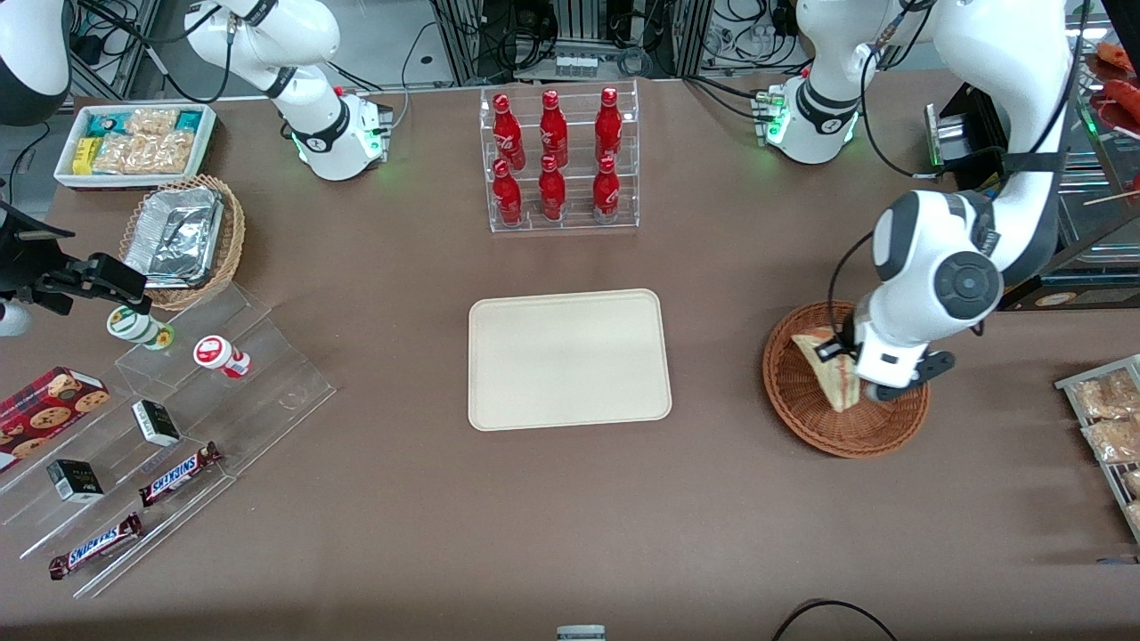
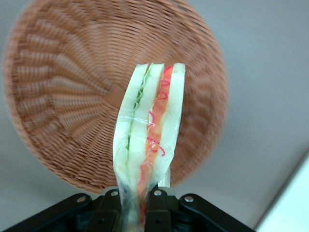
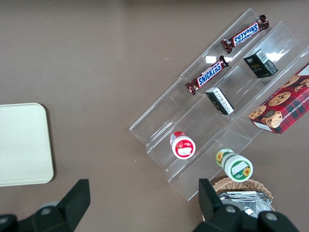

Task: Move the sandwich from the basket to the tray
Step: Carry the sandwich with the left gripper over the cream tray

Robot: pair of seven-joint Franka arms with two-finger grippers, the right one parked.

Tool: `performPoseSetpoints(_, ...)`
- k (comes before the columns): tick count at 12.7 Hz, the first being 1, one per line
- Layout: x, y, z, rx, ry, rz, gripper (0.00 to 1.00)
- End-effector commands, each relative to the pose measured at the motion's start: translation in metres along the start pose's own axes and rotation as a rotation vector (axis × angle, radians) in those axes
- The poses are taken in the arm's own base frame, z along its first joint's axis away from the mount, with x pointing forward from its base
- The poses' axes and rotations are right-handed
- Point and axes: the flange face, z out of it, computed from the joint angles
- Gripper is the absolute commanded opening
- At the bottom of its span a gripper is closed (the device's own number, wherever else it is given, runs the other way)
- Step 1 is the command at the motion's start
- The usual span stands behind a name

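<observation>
The sandwich, a clear-wrapped wedge of pale bread with red and green layers, hangs point-up over the basket. My left gripper is shut on its wrapped lower end, one black finger on each side. The reddish-brown wicker basket sits on the table toward the working arm's end, and its bowl shows empty under the sandwich. The cream-beige tray lies bare at the middle of the table, about half a basket's width away from the basket toward the parked arm.
A clear rack of red bottles stands farther from the camera than the tray. Snack packets on a rack lie at the working arm's table end. Clear steps with candy bars and a foil-tray basket are toward the parked arm's end.
</observation>
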Motion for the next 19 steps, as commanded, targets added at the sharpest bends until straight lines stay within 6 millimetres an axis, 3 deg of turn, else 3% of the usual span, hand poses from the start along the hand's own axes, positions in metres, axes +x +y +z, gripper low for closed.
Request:
performPoseSetpoints(1,-0.022,0.048,-0.001,-0.016,-0.015,0.150,0.00)
performPoseSetpoints(4,-0.047,0.122,0.005,-0.058,-0.039,0.254,0.00)
performPoseSetpoints(6,-0.058,0.168,0.008,-0.084,-0.044,0.236,0.00)
performPoseSetpoints(8,-0.092,0.226,0.018,-0.038,0.011,0.225,0.00)
performPoseSetpoints(13,-0.128,0.302,0.039,-0.032,0.016,0.177,0.00)
performPoseSetpoints(19,-0.156,0.359,0.068,0.024,-0.003,0.161,0.00)
